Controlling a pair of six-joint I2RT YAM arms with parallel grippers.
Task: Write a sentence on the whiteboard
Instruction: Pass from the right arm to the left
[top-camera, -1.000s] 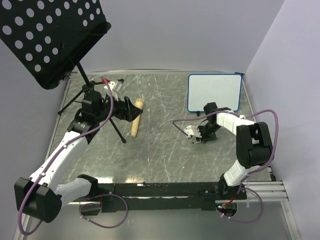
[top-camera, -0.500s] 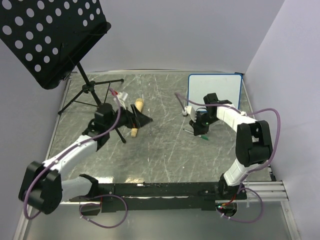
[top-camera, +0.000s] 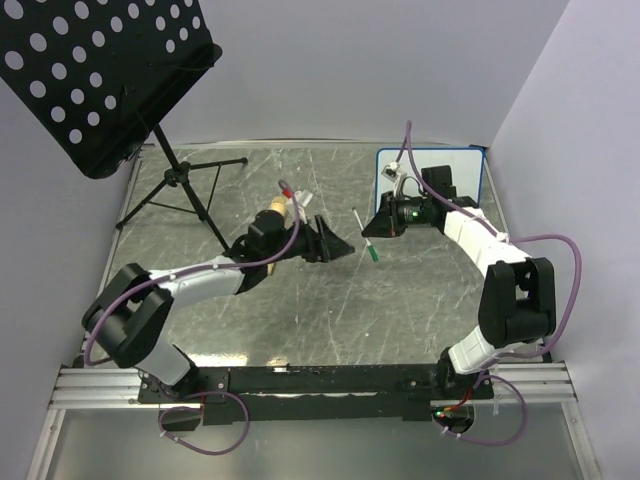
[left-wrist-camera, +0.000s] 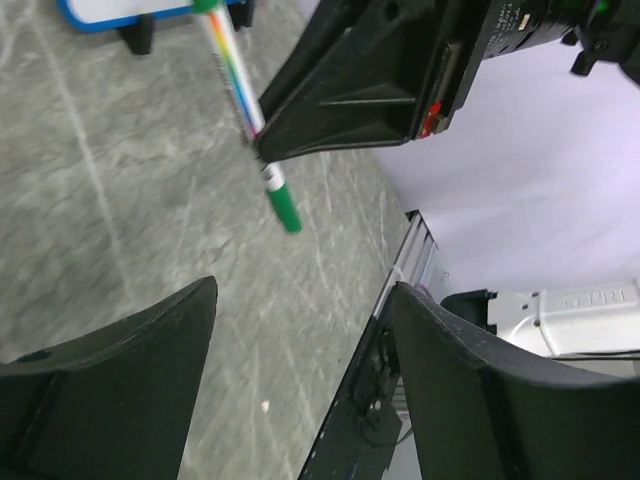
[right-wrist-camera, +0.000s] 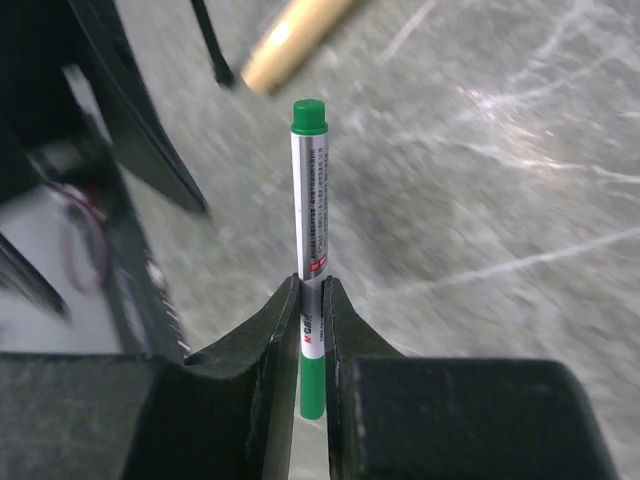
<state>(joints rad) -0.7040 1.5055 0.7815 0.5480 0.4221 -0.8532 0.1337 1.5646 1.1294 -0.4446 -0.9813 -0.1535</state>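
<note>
The whiteboard (top-camera: 452, 162) lies flat at the back right, blue-rimmed, partly covered by my right arm; its corner shows in the left wrist view (left-wrist-camera: 105, 12). No sentence is in view on it. My right gripper (top-camera: 378, 226) (right-wrist-camera: 312, 298) is shut on a white marker with a green cap (top-camera: 366, 238) (right-wrist-camera: 309, 215) (left-wrist-camera: 248, 108), held above the table left of the board. My left gripper (top-camera: 340, 246) (left-wrist-camera: 300, 335) stands open just left of the marker, nothing between its fingers (left-wrist-camera: 110, 375).
A black perforated music stand (top-camera: 95, 70) on a tripod (top-camera: 185, 195) fills the back left. A wooden stick (top-camera: 275, 212) (right-wrist-camera: 295, 38) lies mid-table under my left arm. Grey walls close the back and right; a black rail (top-camera: 330, 380) runs along the front.
My right gripper has risen from the table with the marker and swung up-left toward the board. My left arm has swept right across the table to just beside the marker, its jaws narrowing slightly.
</note>
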